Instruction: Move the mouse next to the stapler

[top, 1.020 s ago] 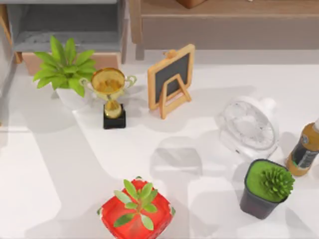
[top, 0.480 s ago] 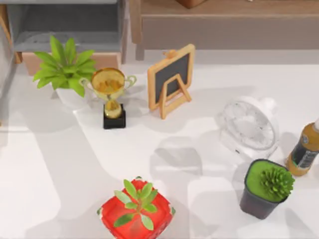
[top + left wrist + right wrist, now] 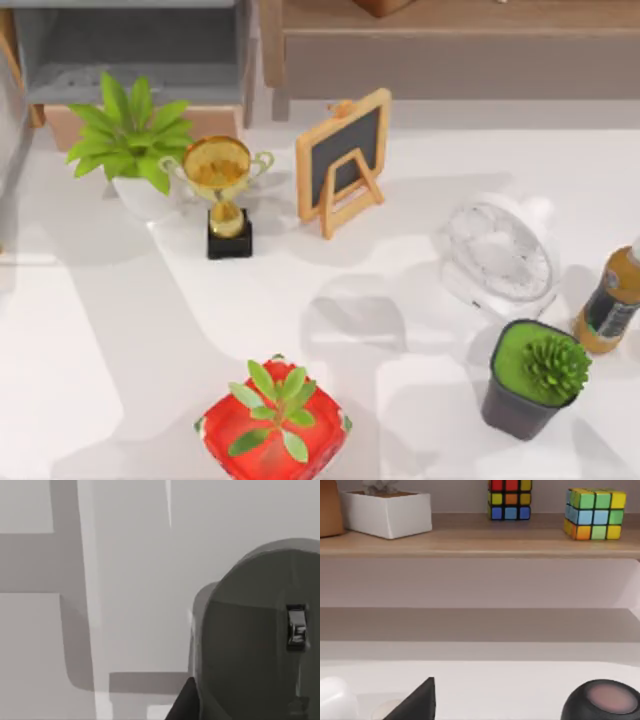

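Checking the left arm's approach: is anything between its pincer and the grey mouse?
Nothing visible does. In the left wrist view the grey mouse lies right beside the left pincer on bare white table.

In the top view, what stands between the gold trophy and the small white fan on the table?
In the top view, the little wooden-framed chalkboard easel stands between the gold trophy and the white fan, set somewhat farther back; otherwise bare white table.

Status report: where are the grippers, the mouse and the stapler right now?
Grey mouse close under the left wrist camera. Stapler unsighted. Tabletop carries trophy, chalkboard, fan, potted plants.
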